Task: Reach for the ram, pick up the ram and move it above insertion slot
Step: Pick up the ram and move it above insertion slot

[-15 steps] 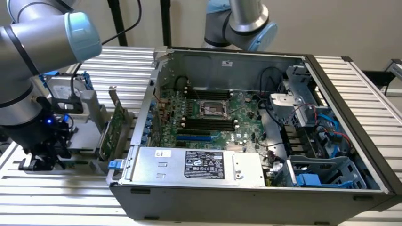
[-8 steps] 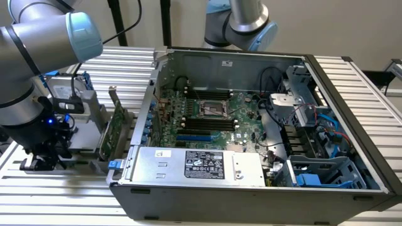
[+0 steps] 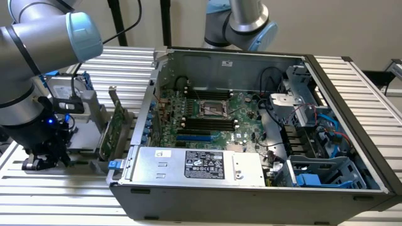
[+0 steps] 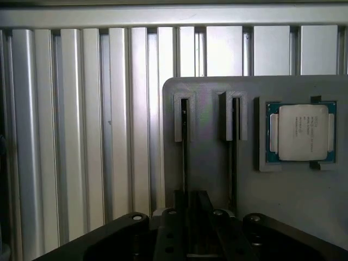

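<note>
My gripper (image 3: 43, 162) hangs low over the ribbed table at the exterior view's left, beside a grey holder block (image 3: 84, 136). In the wrist view the dark gripper body (image 4: 190, 236) sits right over that holder (image 4: 209, 163), in line with one of its two narrow slots. A thin dark strip (image 4: 184, 142) stands edge-on in that slot; it looks like the ram, though its green face is hidden. Another thin strip (image 4: 234, 136) stands in the second slot. The black memory slots (image 3: 207, 125) lie on the motherboard inside the open computer case (image 3: 351, 117).
A wider green expansion card (image 3: 113, 129) with a metal bracket stands upright between the holder and the case. A processor chip (image 4: 302, 132) rests in a recess of the holder. A second arm (image 3: 242, 23) rises behind the case. A power supply (image 3: 195, 165) fills the case's near side.
</note>
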### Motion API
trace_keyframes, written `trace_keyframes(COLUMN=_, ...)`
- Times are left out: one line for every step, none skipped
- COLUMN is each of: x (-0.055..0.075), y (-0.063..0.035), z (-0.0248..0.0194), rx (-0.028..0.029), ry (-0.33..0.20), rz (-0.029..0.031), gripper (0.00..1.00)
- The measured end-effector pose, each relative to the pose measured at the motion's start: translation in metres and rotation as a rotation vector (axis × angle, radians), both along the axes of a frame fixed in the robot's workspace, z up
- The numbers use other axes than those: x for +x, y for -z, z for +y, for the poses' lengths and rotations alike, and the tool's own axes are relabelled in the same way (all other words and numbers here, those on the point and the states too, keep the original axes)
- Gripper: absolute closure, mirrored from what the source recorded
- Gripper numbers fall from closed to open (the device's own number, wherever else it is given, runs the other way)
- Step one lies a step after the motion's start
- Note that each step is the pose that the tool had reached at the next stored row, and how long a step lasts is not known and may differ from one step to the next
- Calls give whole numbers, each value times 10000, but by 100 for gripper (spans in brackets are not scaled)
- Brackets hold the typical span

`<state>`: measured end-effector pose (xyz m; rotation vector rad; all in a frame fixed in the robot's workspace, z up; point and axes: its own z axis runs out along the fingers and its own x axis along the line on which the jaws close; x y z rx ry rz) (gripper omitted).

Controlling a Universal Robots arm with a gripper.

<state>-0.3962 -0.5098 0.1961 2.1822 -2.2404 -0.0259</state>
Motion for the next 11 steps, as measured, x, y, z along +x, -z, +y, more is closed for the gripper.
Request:
trace_keyframes(x=0, y=0, z=0, rx=1, ry=0, rz=2, gripper=82)
trace_keyframes(x=0, y=0, z=0, rx=0, ry=1, rz=4, gripper=82)
trace_keyframes(x=0, y=0, z=0, rx=0, ry=1, rz=7, gripper=82)
trace_keyframes(x=0, y=0, z=0, rx=-1, ry=0, rz=9, gripper=82)
trace_keyframes(x=-1, y=0, z=0, rx=1, ry=0, rz=10, gripper=82)
trace_keyframes(x=0, y=0, z=0, rx=1, ry=1, rz=10, gripper=86)
trace_keyframes(x=0, y=0, z=0, rx=0, ry=1, rz=9, gripper=86)
trace_keyframes(x=0, y=0, z=0, rx=0, ry=1, rz=9, gripper=86)
trace_keyframes(x=0, y=0, z=0, rx=0, ry=1, rz=8, gripper=86)
trace_keyframes(x=0, y=0, z=0, rx=1, ry=1, rz=8, gripper=86)
trace_keyframes(x=0, y=0, z=0, rx=0, ry=1, rz=9, gripper=86)
